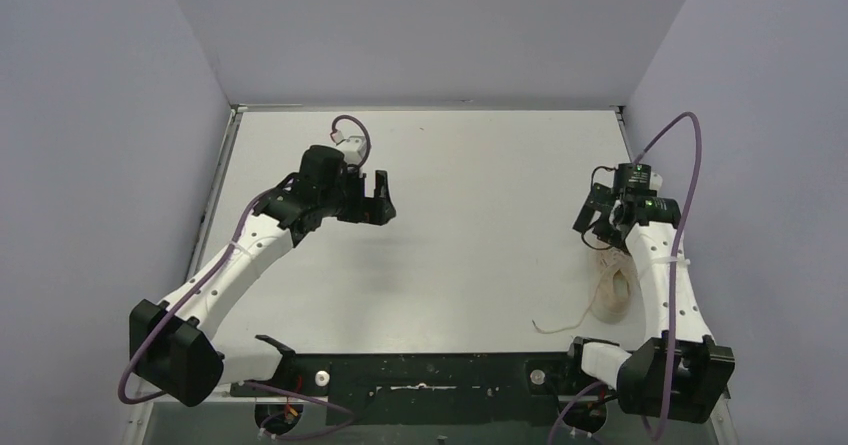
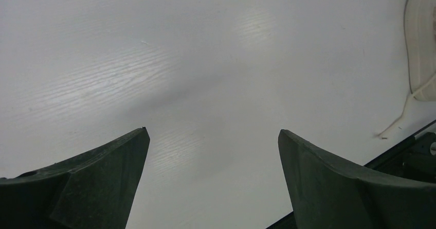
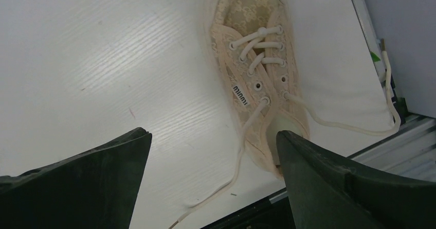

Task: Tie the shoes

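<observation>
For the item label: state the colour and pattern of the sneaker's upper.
Cream-beige sneaker, with a faint repeating lace-like motif; the right wrist view shows it best.

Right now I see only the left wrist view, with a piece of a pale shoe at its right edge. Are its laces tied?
Observer: No. In the right wrist view the laces of the sneaker lie loose, with no knot.
Operator: Is the right gripper holding anything?
Observer: No. The right gripper is open and empty, close to the sneaker.
Operator: Where is the shoe on the table?
Observer: From above, it lies near the right edge of the table, partly under the right arm.
</observation>
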You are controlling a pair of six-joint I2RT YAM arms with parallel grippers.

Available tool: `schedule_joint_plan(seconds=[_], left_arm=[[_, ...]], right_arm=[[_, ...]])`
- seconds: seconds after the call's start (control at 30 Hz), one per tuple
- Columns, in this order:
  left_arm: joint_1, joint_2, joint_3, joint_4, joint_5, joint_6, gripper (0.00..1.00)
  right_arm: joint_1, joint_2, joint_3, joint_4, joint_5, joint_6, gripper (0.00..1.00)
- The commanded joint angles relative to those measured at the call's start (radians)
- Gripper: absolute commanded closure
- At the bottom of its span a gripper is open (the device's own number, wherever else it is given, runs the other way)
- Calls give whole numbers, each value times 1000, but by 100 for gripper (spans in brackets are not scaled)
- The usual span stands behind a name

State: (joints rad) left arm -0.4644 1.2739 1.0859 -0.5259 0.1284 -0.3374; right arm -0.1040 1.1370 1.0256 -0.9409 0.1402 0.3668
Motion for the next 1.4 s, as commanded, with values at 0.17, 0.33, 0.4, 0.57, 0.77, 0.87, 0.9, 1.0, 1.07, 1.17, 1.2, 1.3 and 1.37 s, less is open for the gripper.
schedule_joint_plan(seconds=[0.17, 0.33, 0.4, 0.57, 0.77, 0.87, 0.9, 1.0, 1.07, 1.17, 1.2, 1.3, 1.37], left_arm=[[-46, -118, 17, 20, 102, -36, 3], [-86, -171, 22, -58, 105, -2, 3], [-105, -180, 26, -103, 108, 9, 3], [-112, -205, 21, -172, 152, 25, 4], [-121, -169, 67, -223, 154, 70, 4], [-124, -151, 68, -219, 154, 64, 4], [-125, -142, 68, -216, 155, 58, 4], [-125, -103, 94, -224, 158, 53, 4], [-125, -71, 132, -249, 148, 59, 4], [-125, -16, 195, -288, 132, 69, 4], [-125, 4, 214, -302, 127, 70, 4], [-125, 50, 238, -302, 141, 70, 4], [-125, 74, 245, -287, 161, 65, 4]], right_arm=[[-180, 136, 41, -51, -61, 12, 6], [-269, 212, 31, -60, -46, 0, 7], [-291, 232, 16, -51, -64, -21, 7], [-327, 274, -34, 1, -189, -61, 12], [-334, 331, -18, 25, -247, -76, 18], [-336, 361, 3, 14, -272, -85, 22], [-335, 370, 9, 4, -276, -86, 24], [-315, 379, 30, -43, -261, -93, 27], [-287, 375, 62, -99, -202, -85, 27], [-265, 340, 98, -175, -168, -48, 25], [-265, 326, 104, -191, -162, -33, 24], [-275, 298, 95, -199, -176, -7, 23], [-278, 304, 88, -195, -178, -4, 24]])
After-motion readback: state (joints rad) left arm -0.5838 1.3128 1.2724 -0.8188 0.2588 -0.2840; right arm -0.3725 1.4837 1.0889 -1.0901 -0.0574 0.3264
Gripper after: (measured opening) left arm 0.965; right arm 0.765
